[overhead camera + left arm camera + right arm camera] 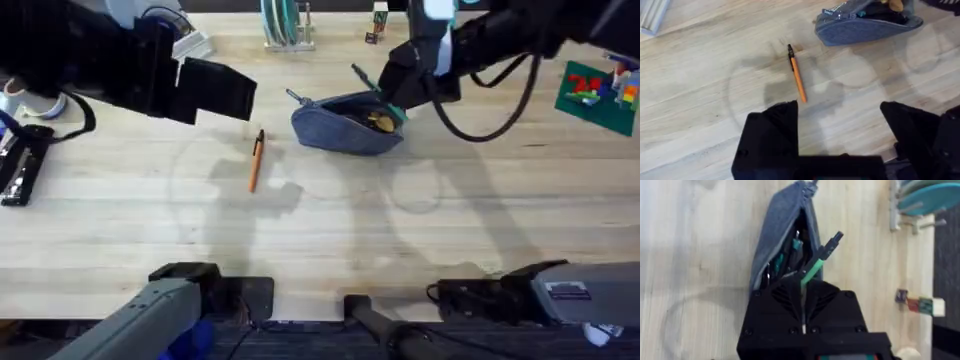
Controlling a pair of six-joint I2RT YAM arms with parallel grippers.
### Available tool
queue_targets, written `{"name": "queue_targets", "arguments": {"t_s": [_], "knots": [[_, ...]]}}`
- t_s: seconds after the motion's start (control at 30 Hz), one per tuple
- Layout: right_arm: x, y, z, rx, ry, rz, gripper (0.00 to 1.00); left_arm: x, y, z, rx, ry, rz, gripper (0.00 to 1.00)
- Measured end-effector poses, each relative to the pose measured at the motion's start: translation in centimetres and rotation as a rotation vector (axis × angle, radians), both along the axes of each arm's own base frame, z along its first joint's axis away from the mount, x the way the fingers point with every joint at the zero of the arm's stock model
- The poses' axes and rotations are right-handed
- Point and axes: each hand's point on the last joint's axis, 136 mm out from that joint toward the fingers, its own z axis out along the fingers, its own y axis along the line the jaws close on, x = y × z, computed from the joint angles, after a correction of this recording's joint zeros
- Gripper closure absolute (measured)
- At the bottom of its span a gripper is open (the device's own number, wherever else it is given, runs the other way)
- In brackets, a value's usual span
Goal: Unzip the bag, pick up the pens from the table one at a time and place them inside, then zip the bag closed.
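Lying on the pale plank-grained surface (330, 220), the grey-blue heathered bag (345, 127) runs its long axis roughly left to right in the overhead view, its zipper open along the top and its small pull tab (295, 97) at the left end. The right end effector (392, 93) is closed on the slim green pen (816, 265), which slants above the bag's right end, dark tip pointing away from the end effector. Left of the bag, well apart, the orange pen (256, 163) lies nearly lengthwise toward the far edge, dark tip away from the arms' bases. The left end effector (837, 120) hovers near the orange pen with fingers spread wide, holding nothing.
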Motion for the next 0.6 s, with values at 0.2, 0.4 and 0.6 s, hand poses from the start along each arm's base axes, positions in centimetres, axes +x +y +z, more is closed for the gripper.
{"name": "queue_targets", "arguments": {"t_s": [0.2, 0.4, 0.6], "knots": [[-0.2, 1.0, -2.0, -0.001, 0.038, 0.067, 0.971, 0.0, 0.0, 0.0, 0.000, 0.000, 0.000, 0.006], [0.0, 1.2, -4.0, -0.014, 0.074, 0.098, 0.971, -0.1, 0.0, 0.0, 0.000, 0.004, 0.000, 0.006], [0.5, 1.4, -5.7, -0.020, 0.094, 0.107, 0.971, -0.2, 0.0, -0.1, 0.000, 0.008, 0.000, 0.006]]}}
